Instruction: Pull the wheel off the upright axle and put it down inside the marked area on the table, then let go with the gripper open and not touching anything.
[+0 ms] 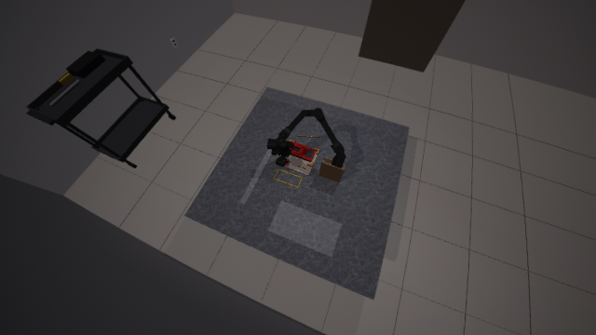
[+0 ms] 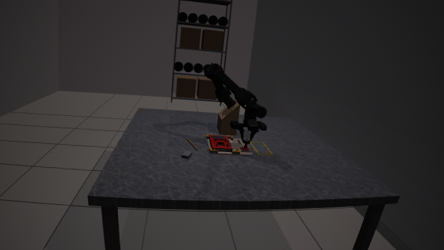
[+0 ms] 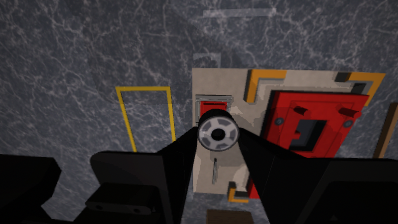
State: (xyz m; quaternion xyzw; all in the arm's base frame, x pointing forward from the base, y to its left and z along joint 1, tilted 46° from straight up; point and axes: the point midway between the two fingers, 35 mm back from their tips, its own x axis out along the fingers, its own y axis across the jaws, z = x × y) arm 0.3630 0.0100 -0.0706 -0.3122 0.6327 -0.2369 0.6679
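My gripper (image 2: pixel 246 139) (image 3: pixel 216 131) is shut on the wheel (image 2: pixel 246 142) (image 3: pixel 205 134), a grey spoked disc with a black rim and dark hub, gripped from both sides. The wheel is above the small red base (image 2: pixel 245 148) (image 3: pixel 214 107) on the beige board (image 3: pixel 215 80). The axle shaft is hidden, so I cannot tell whether the wheel is still around it. The marked area, a yellow rectangle outline (image 1: pixel 286 182) (image 2: pixel 265 154) (image 3: pixel 143 89), lies flat on the table beside the board, left of the wheel in the wrist view. Nothing is seen inside it.
A red panel (image 1: pixel 298 150) (image 3: pixel 320 100) sits on the board's other side, near orange corner pieces (image 3: pixel 270 74). A brown block (image 1: pixel 331 172) (image 2: pixel 226 126) stands by the arm's base. A thin stick (image 1: pixel 308 136) (image 2: pixel 191 144) and a small dark block (image 2: pixel 186 155) lie beyond the panel.
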